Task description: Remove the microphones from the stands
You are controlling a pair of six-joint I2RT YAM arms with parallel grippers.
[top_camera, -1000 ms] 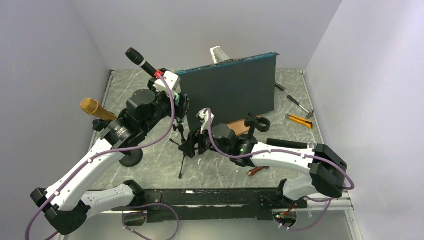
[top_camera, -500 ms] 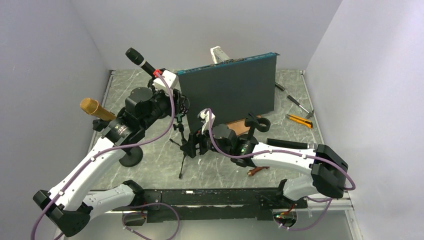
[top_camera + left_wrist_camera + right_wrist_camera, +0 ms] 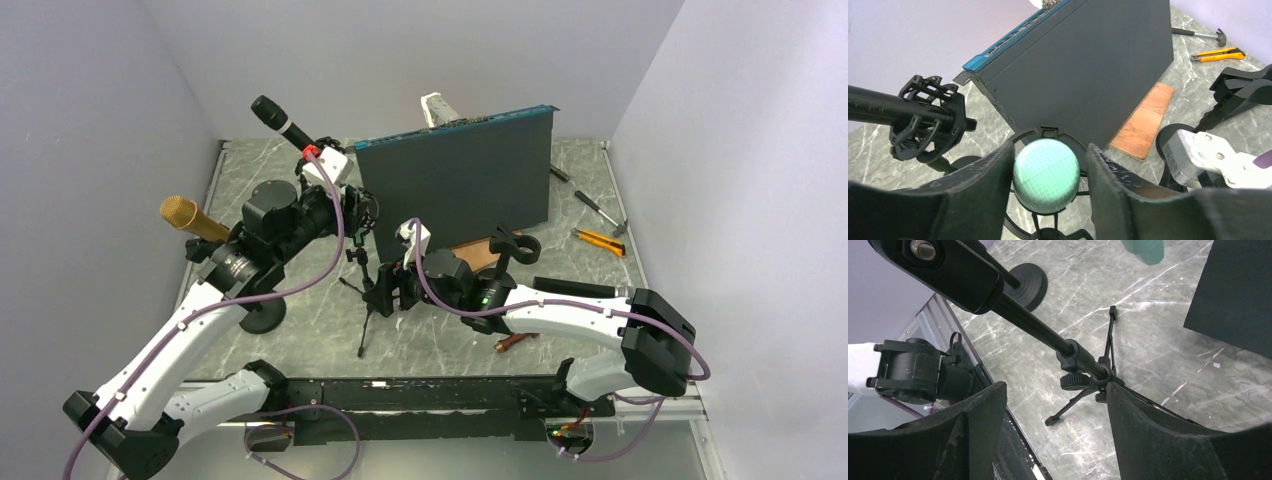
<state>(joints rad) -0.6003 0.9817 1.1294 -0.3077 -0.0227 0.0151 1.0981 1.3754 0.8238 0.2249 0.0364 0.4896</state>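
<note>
Left wrist: your left gripper has narrowed around the mint-green mesh-headed microphone at six o'clock; grip unconfirmed, so don't lift.

The microphone showed a mint-green mesh head over the grey, white-veined marbled tabletop. A charcoal panel edged in teal stood at twelve o'clock, a gold-headed second mic at nine.

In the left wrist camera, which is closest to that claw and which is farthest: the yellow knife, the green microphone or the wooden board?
1. green microphone, between the fingers.
2. wooden board, lying to the right.
3. yellow knife, far upper right.
</note>
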